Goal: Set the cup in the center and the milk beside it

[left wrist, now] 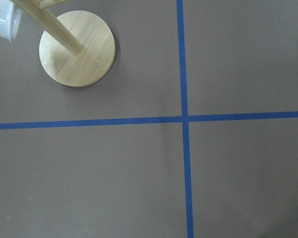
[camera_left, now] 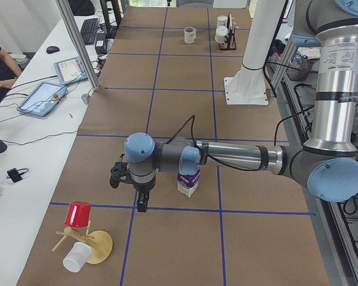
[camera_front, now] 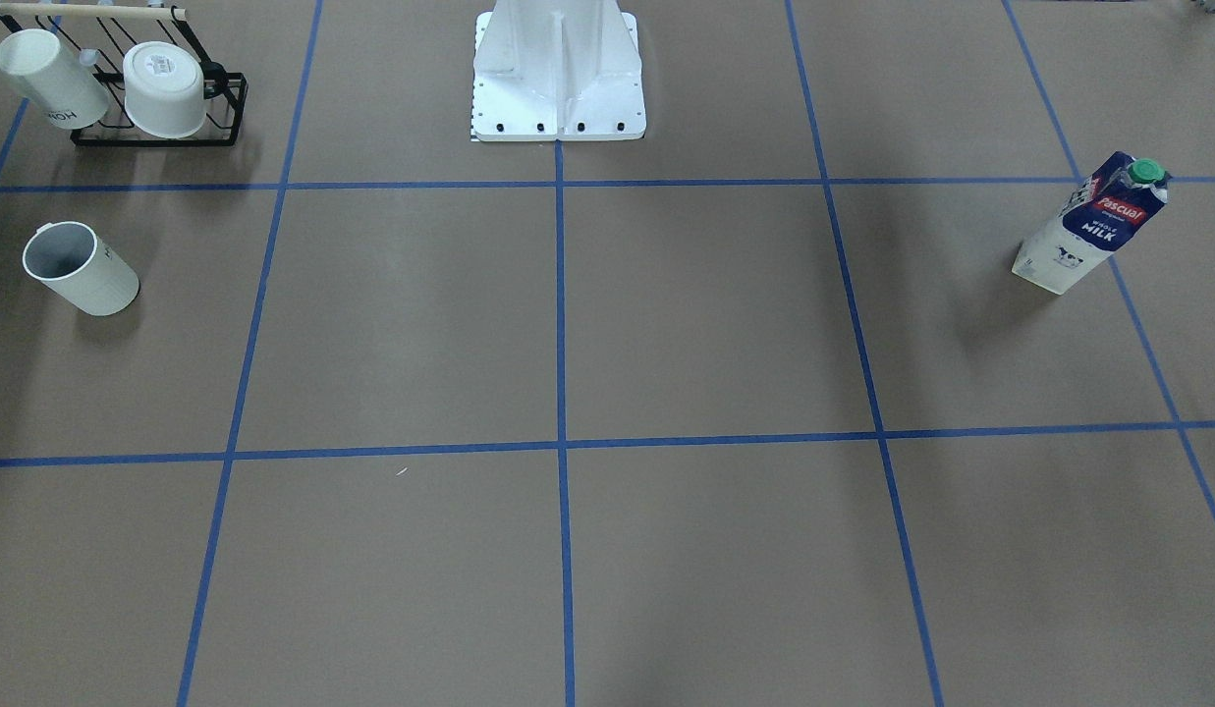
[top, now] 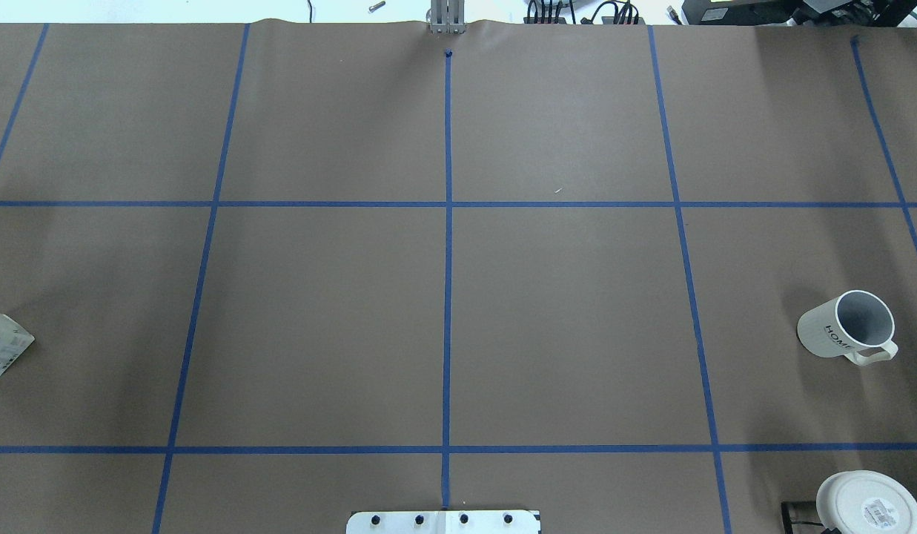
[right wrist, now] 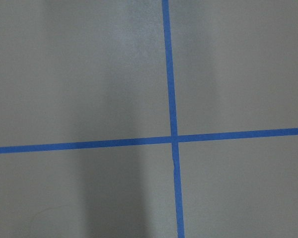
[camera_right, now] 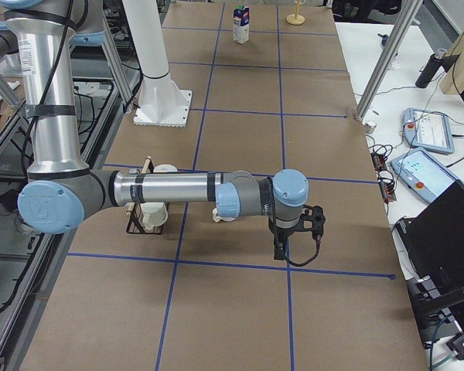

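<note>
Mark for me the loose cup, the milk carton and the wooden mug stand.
cup (camera_front: pixel 98 280): front-facing view, on its white outer wall.
milk carton (camera_front: pixel 1098 221): front-facing view, on its blue front face.
wooden mug stand (left wrist: pixel 77 48): left wrist view, on its round base.

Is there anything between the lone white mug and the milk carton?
The front-facing view shows only bare brown table crossed by blue tape lines between the cup and the milk.

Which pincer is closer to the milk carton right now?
Left. The left pincer hangs close beside the milk; the right pincer hangs far away, near the mug rack at the opposite end.
</note>
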Motion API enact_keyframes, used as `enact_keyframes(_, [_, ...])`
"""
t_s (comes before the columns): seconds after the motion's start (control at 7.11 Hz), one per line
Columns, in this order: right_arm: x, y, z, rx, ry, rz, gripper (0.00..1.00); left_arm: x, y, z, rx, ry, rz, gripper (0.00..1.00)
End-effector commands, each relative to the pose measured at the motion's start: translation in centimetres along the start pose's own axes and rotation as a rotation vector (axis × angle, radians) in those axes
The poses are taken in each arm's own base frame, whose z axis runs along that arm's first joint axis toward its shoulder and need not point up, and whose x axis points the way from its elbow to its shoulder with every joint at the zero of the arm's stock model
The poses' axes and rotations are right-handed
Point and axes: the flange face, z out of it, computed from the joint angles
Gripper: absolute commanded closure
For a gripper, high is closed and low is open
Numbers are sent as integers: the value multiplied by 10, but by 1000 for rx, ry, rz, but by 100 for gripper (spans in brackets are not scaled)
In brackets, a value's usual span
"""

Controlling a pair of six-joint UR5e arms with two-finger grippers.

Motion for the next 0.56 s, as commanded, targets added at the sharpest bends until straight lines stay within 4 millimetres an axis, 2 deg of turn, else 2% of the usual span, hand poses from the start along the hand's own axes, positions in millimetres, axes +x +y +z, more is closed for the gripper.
enact_keyframes(0.0, [-6,6,9,-7,-88,33,0,8,-10,-8,19,1,16,2])
enact_keyframes(0.14, [-19,6,3,-12,-156,33,0,11,-14,-11,23,1,23,2])
enact_keyframes(0.42, [-64,11,-9,29,-225,-78,0,-2,-16,3,16,1,11,2])
